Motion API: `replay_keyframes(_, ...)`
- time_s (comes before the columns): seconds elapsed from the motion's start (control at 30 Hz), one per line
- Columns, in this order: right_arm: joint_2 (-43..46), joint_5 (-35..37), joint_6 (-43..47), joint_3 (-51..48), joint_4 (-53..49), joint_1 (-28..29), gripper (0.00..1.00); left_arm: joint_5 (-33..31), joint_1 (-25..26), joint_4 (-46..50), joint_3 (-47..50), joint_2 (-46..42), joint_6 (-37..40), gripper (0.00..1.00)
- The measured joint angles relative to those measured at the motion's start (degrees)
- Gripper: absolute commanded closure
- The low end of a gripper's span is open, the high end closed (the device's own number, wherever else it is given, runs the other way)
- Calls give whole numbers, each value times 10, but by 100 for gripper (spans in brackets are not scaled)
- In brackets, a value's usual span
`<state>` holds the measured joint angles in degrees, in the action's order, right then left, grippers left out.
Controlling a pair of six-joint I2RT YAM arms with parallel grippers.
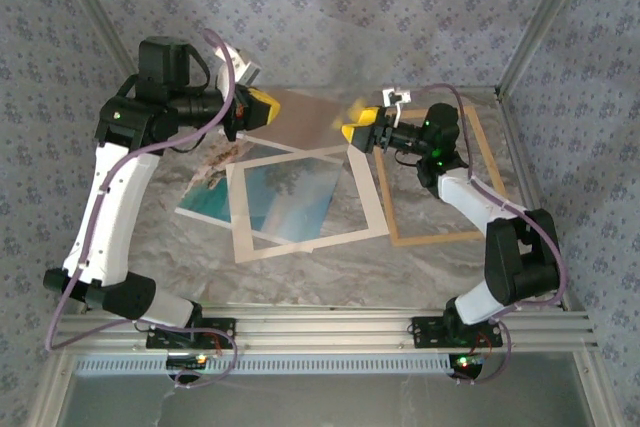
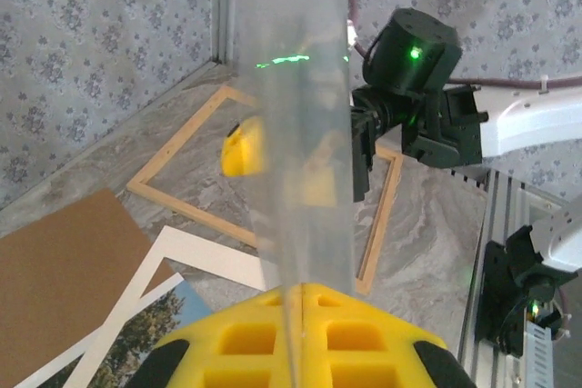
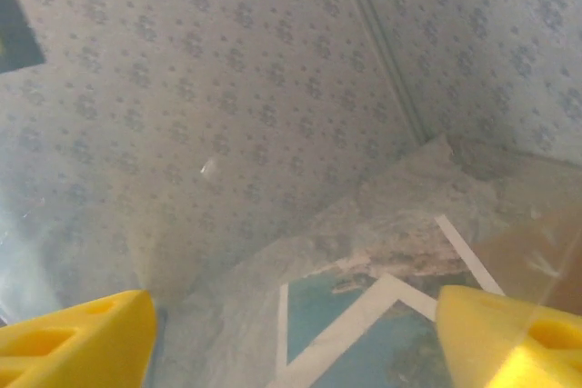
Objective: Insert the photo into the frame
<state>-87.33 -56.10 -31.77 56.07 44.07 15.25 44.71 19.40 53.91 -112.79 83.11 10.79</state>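
Note:
My left gripper (image 1: 262, 107) (image 2: 303, 290) is shut on the edge of a clear pane (image 1: 310, 112) (image 2: 300, 134) and holds it up above the table. My right gripper (image 1: 360, 129) (image 3: 291, 343) faces the pane's other edge, its yellow fingers (image 3: 73, 343) wide apart and open. The photo (image 1: 212, 192) (image 2: 136, 352) (image 3: 336, 315) lies flat left of centre, partly under a white mat (image 1: 300, 242) (image 2: 209, 256). The light wood frame (image 1: 440, 237) (image 2: 182, 202) lies empty on the right, under the right arm.
A brown backing board (image 1: 300, 107) (image 2: 64, 270) lies at the back behind the mat. Patterned walls with metal posts (image 1: 540, 17) close in the table on three sides. The arm bases sit on the rail (image 1: 320, 332) along the near edge.

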Motion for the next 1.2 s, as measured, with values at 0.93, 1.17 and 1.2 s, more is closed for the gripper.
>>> replay_keyframes(0.93,-1,-13,-138,-42,166,-33,79,-53,-96,-200,160,-11,-215,100)
replay_keyframes(1.17,-1,2,-132,-42,143,-33,89,-51,-96,-228,179,-12,-240,100)
replay_keyframes(1.2,-1,4,-130,-41,137,-33,89,-51,-96,-234,185,-13,-244,100)
